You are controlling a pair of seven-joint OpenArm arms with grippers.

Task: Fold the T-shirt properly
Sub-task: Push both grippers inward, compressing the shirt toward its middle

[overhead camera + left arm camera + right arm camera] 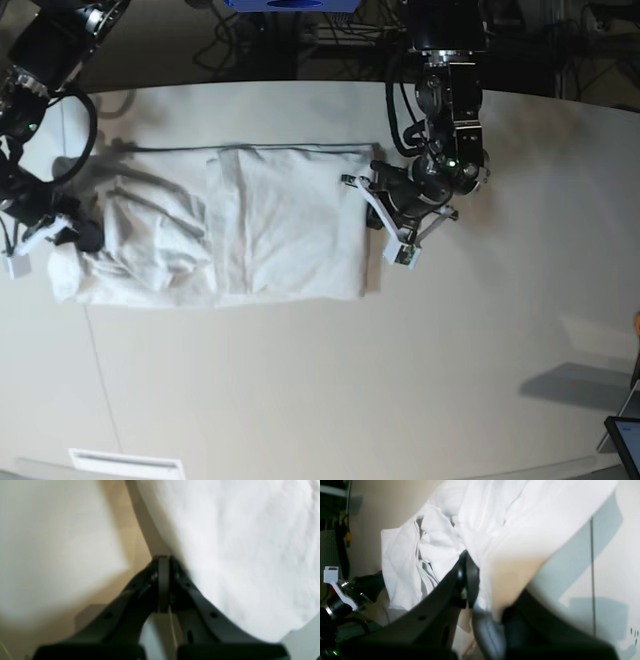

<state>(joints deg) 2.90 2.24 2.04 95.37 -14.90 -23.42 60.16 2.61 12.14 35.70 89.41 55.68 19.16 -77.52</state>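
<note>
A: How do the two tools stand?

B: The right black tool [470, 580] has its jaws pinched together on a fold of the plain white short-sleeved T-shirt of soft thin fabric [250, 225]; its wrist view shows cloth bunched against the tips and draped over one finger. In the base view that tool [75, 232] sits at the shirt's crumpled end.

A: And the left one?

B: The left black tool [163, 567] has its jaws pressed flat together. White cloth [237, 555] lies just beside the tips, but I cannot tell whether any of it is caught between them. In the base view that tool [372, 190] is at the other end of the shirt, right at its edge.

A: Where is the shirt itself?

B: Spread lengthwise on the off-white bench [350, 380], between the two arms. The half nearer the left tool lies fairly flat with a straight folded edge; the half nearer the right tool is rumpled and heaped.
</note>
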